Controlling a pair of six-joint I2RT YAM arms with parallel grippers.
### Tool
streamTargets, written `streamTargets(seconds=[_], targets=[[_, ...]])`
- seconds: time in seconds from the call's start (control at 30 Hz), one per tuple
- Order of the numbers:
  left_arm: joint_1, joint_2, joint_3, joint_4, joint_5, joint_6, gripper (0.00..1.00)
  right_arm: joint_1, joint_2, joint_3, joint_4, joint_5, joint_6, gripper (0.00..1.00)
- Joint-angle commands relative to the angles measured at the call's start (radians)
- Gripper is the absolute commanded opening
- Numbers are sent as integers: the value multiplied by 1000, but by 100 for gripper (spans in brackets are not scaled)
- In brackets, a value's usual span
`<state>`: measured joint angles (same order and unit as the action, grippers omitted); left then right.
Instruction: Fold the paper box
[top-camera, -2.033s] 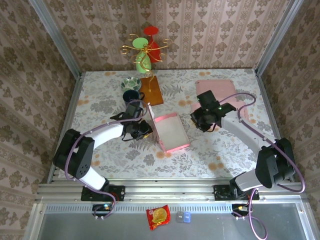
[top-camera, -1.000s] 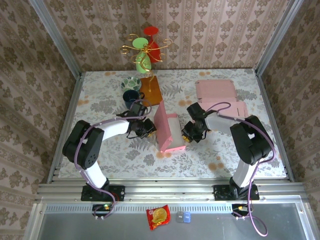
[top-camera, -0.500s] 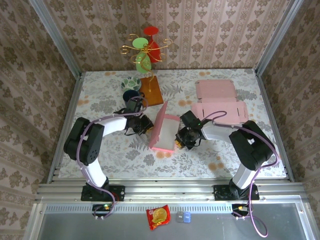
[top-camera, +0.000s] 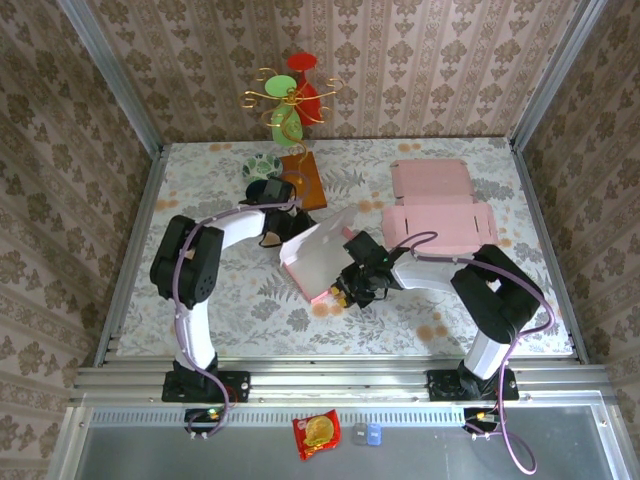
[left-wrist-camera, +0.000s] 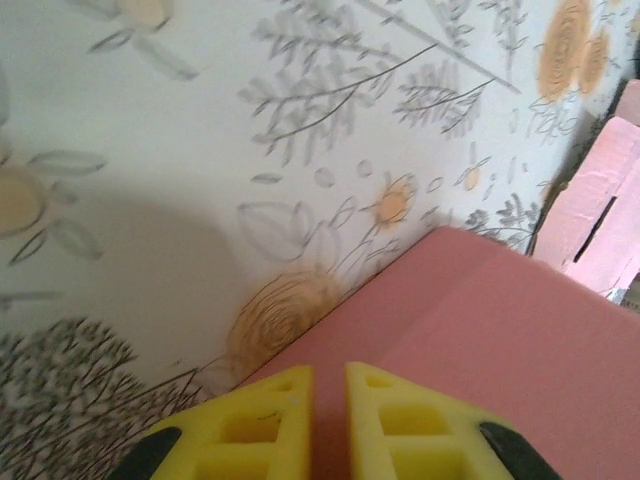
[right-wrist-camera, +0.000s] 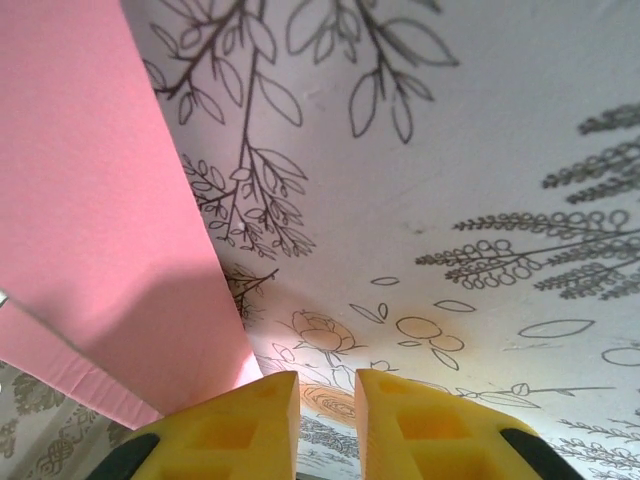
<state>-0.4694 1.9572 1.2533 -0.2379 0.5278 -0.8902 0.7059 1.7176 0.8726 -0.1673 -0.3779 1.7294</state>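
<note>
Looking down from the overhead camera, the paper box (top-camera: 318, 255) sits tipped between the two arms, one broad white face turned up. The left pincer (top-camera: 283, 228) touches the far-left edge of the paper box. The right pincer (top-camera: 345, 288) is at its near-right corner, with the pink card just to its left. Two flat pink blanks (top-camera: 440, 222) lie on the table (top-camera: 230, 300), well off to the right pincer's far right

From the left wrist, the left pincer (left-wrist-camera: 328, 410) has its yellow pads (left-wrist-camera: 265, 425) drawn almost together, with only a slit between them. The pink sheet of the paper box (left-wrist-camera: 480, 330) runs straight in between them, which I read as a pinch on a thin wall. The sheet spreads ahead and to the right of the tips, with patterned table (left-wrist-camera: 200, 150) ahead and to their left

From the right wrist, the right pincer (right-wrist-camera: 327, 400) stands a little parted. The table (right-wrist-camera: 450, 250) shows through the gap, so it holds nothing. A panel of the paper box (right-wrist-camera: 90, 200) rises just left of its tips

By my judgement the paper box is light, thin card: stiff across a panel, willing at the creases, and quick to dent or tear under a hard squeeze. Its smooth face may also slide on the table. The best hold is a free wall or flap edge close to a crease, not mid-face, with the other pincer bracing the opposite side
</note>
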Motion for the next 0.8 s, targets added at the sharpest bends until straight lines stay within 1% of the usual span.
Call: streamTargets(seconds=[0.0,0.03,0.1,0.2,0.3,0.4,0.47,0.53,0.63,0.67,0.73,0.77], targets=[[7,-8,71,-111,-19,91,18,-6,-47,26,-67,14,-55,28],[6,-23,85,-142,-47,110,20,-13,-68,35,-107,28,-101,30],[37,-58,108,-197,-118,146,25,-32,-111,48,-180,57,-197,34],[49,-115,137,-272,-215,191,33,-59,-181,69,-278,114,-350,36],[59,-172,160,-333,-297,221,37,-95,-247,82,-334,162,-529,37],[64,-229,184,-410,-393,253,41,-194,-294,108,-365,165,-787,37],[67,-287,187,-458,-452,276,44,-273,-312,157,-408,159,-1014,39],[70,-347,182,-502,-486,303,45,-319,-311,216,-416,133,-1235,43],[71,-439,159,-566,-500,354,46,-343,-271,284,-428,118,-1528,48],[70,-471,144,-586,-500,368,46,-345,-252,301,-424,91,-1618,50],[62,-531,105,-624,-496,393,46,-347,-218,318,-391,66,-1746,52],[56,-564,78,-633,-489,408,47,-350,-200,319,-376,32,-1801,55]])
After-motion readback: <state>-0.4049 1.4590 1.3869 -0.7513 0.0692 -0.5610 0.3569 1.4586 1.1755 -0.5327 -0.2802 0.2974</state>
